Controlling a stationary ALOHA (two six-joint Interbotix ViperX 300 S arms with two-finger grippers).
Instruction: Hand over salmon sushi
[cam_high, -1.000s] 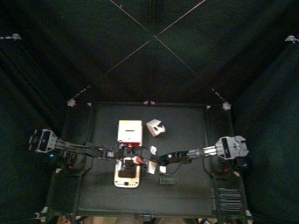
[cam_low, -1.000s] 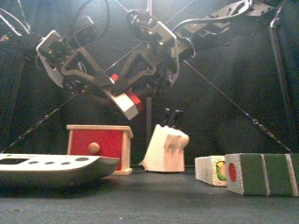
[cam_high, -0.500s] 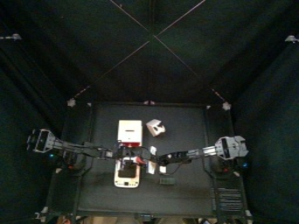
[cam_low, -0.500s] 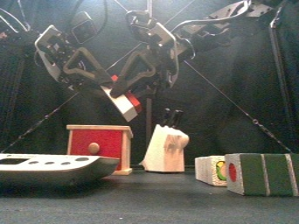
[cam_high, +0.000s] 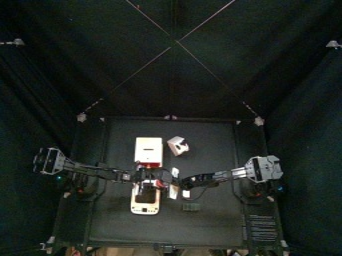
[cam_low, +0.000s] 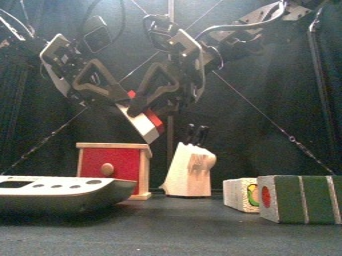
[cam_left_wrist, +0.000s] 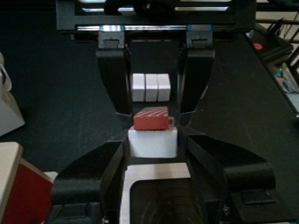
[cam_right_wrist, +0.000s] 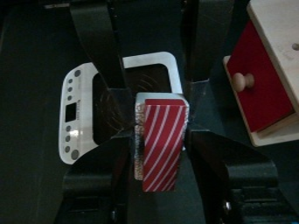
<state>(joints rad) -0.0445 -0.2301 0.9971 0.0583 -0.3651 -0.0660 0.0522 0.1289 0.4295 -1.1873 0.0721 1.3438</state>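
Right gripper (cam_right_wrist: 160, 114) is clamped on the salmon sushi (cam_right_wrist: 162, 149), a tiny white block with a striped reddish-orange top. Its long axis is aimed into the left gripper (cam_left_wrist: 152, 144) at mid-frame, whose jaws are shut on it too.

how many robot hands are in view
2: the left hand and the right hand, both raised above the table, meeting at the sushi.

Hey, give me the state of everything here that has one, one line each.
salmon sushi: up off the table, gripped between both grippers.
left gripper: jaws shut on the salmon sushi.
right gripper: jaws shut on the salmon sushi.
red drawer box: drawer closed, standing on the table.
knife block: upright, knives in.
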